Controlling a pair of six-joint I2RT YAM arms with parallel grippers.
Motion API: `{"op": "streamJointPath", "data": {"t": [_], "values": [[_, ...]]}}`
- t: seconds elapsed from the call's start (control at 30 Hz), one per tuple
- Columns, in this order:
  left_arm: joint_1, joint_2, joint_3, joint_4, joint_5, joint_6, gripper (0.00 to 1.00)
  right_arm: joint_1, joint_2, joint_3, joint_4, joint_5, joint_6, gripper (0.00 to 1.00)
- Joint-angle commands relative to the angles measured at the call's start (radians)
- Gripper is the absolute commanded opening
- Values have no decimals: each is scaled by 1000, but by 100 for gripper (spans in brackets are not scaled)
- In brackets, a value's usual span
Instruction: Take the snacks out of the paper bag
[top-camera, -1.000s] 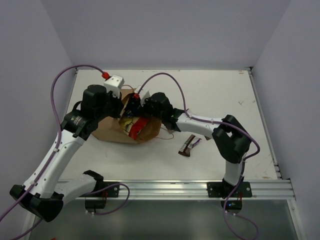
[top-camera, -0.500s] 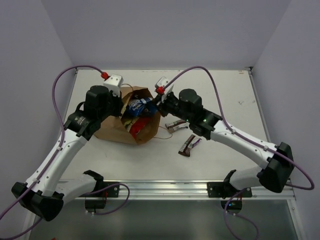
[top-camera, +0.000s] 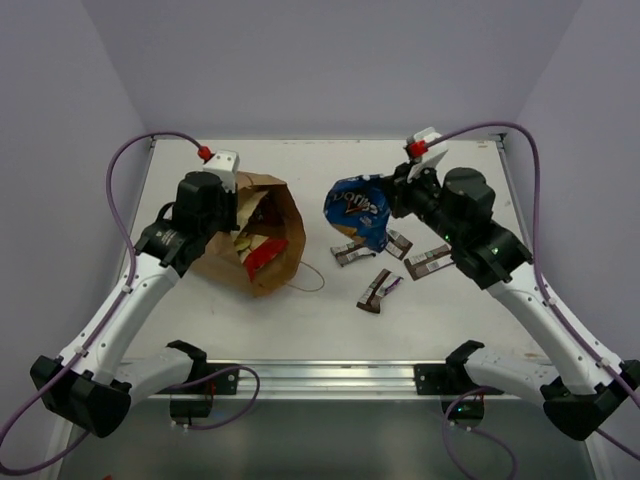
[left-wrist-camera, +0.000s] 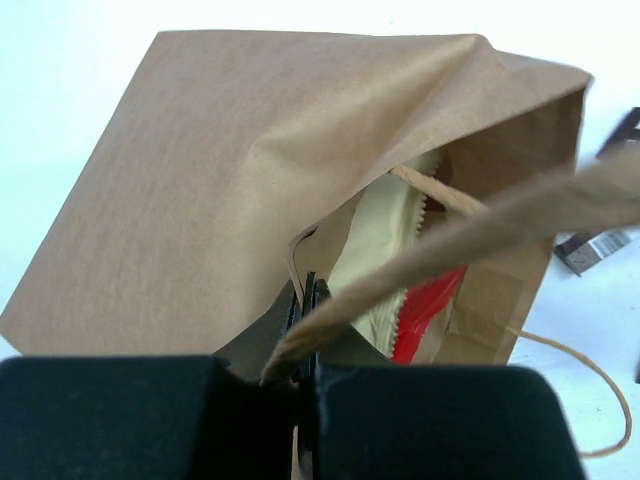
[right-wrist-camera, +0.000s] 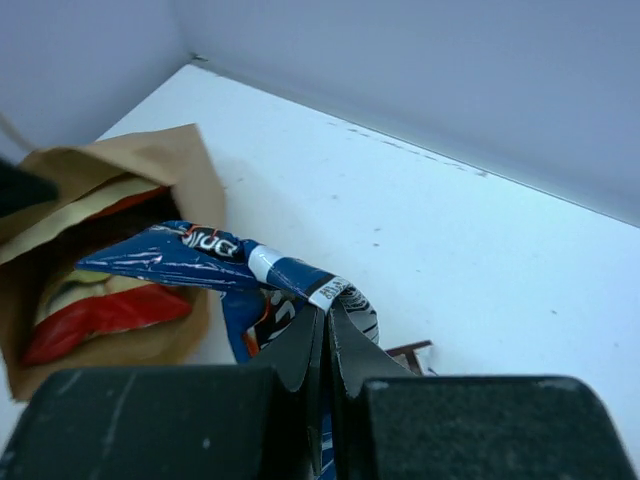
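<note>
White arm links (top-camera: 105, 322), bulky black joint housings (top-camera: 200, 198), looping purple cables (top-camera: 152, 134), red connector caps (top-camera: 205, 153), blocky black jaws.

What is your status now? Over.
Left jaws shut on paper bag rim. Right jaws shut on blue chip bag, outside it. Red bag, cream bag inside. Candy bars on table nearby.

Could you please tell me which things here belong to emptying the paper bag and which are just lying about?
Job: paper bag, rim pinched by the left gripper; blue chip bag, held by the right gripper; red chip bag and cream chip bag inside it; four candy bars on the table.
Lying about: purple cables; metal rail.
</note>
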Motion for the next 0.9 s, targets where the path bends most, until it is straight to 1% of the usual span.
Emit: {"op": "streamJointPath", "data": {"t": [0.0, 0.13, 0.27, 0.3, 0.37, 0.4, 0.47, 0.57, 0.63, 0.73, 0.77, 0.8, 0.87], "values": [[36, 9, -36, -7, -63, 3, 0, -105, 27, 59, -39, 17, 78, 0], [39, -11, -43, 1, -42, 8, 0, -151, 155, 111, -27, -33, 107, 0], [39, -23, -26, -10, -17, 14, 0, -154, 340, 173, 37, -167, 179, 0], [39, -31, -24, -12, -12, 15, 0, -156, 369, 192, 69, -235, 214, 0], [39, -39, -20, -10, 4, 18, 0, -156, 426, 208, 105, -285, 249, 0], [39, -43, -20, -9, 12, 18, 0, -157, 480, 222, 128, -303, 275, 0], [39, -43, -6, -12, 37, 21, 0, -168, 535, 232, 148, -320, 300, 0], [39, -46, 14, -22, 58, 21, 0, -217, 641, 226, 191, -322, 354, 0], [39, -54, 17, -19, 73, 26, 0, -267, 730, 223, 206, -331, 386, 0], [39, -55, 28, -27, 107, 31, 0, -327, 813, 222, 205, -308, 394, 1], [39, -55, 36, -30, 121, 32, 0, -340, 819, 220, 203, -288, 391, 8], [39, -54, 39, -32, 126, 31, 0, -353, 821, 211, 202, -284, 378, 26], [39, -52, 51, -39, 139, 35, 0, -360, 784, 203, 192, -267, 355, 44]]}}
